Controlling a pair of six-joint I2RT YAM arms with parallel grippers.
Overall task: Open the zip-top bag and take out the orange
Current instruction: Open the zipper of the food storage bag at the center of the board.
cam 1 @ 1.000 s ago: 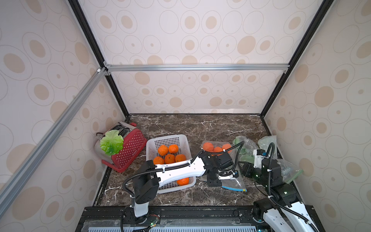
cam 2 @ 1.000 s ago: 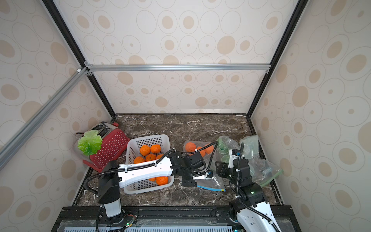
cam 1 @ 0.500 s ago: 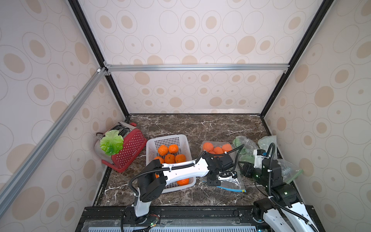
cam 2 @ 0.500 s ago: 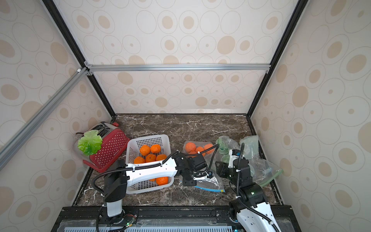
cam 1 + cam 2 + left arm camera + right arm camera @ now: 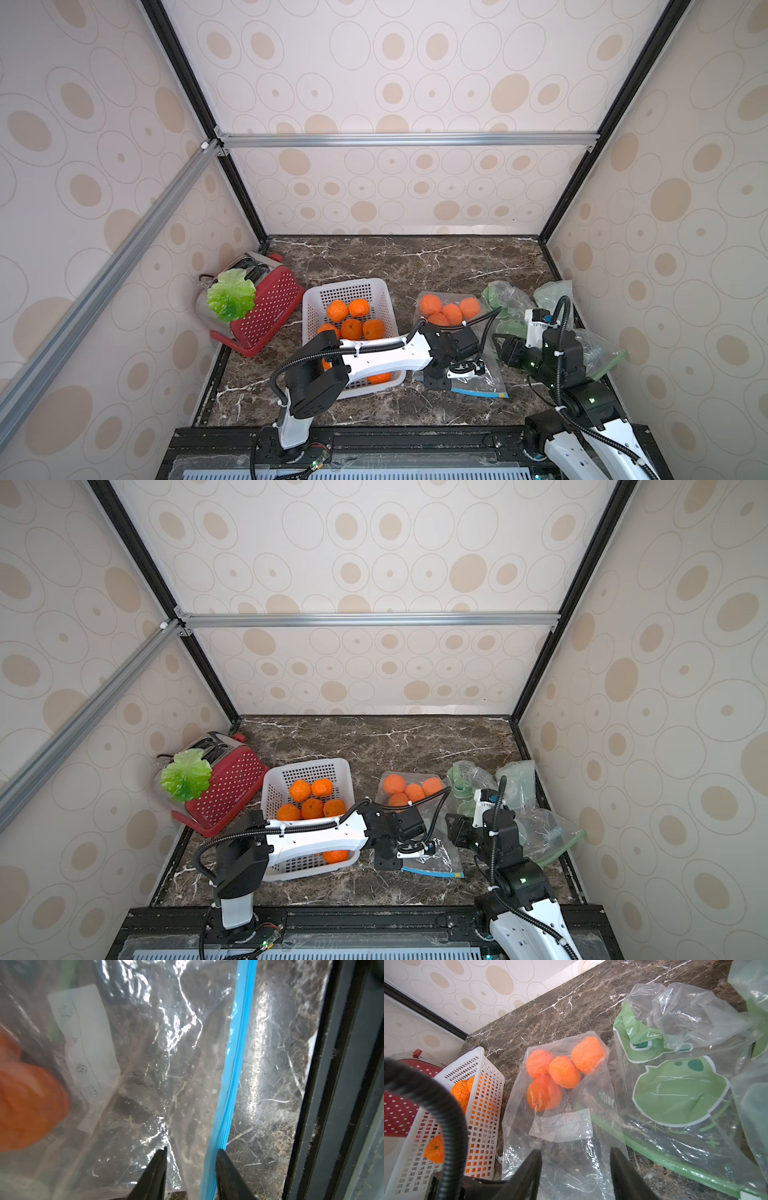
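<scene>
The clear zip-top bag (image 5: 492, 376) (image 5: 446, 856) lies flat on the marble top. Its blue zip strip (image 5: 478, 392) (image 5: 234, 1068) faces the front edge. Several oranges (image 5: 451, 311) (image 5: 413, 791) (image 5: 562, 1072) sit bunched at its far end. My left gripper (image 5: 446, 380) (image 5: 395, 860) (image 5: 192, 1149) is down at the left end of the zip edge. It is open, its jaws a small way apart with the blue strip and clear plastic between them. My right gripper (image 5: 505, 350) (image 5: 457, 827) (image 5: 575, 1150) hovers open over the bag's right part, holding nothing.
A white basket (image 5: 316, 299) (image 5: 481, 1057) with several oranges stands left of the bag, under my left arm. A red toaster (image 5: 266, 307) with a green leaf (image 5: 230, 295) is at far left. Crumpled green-printed bags (image 5: 511, 299) (image 5: 679, 1088) lie at right.
My left arm's elbow has swung right and forward while its gripper stayed at the bag's zip edge. The right arm has not moved.
</scene>
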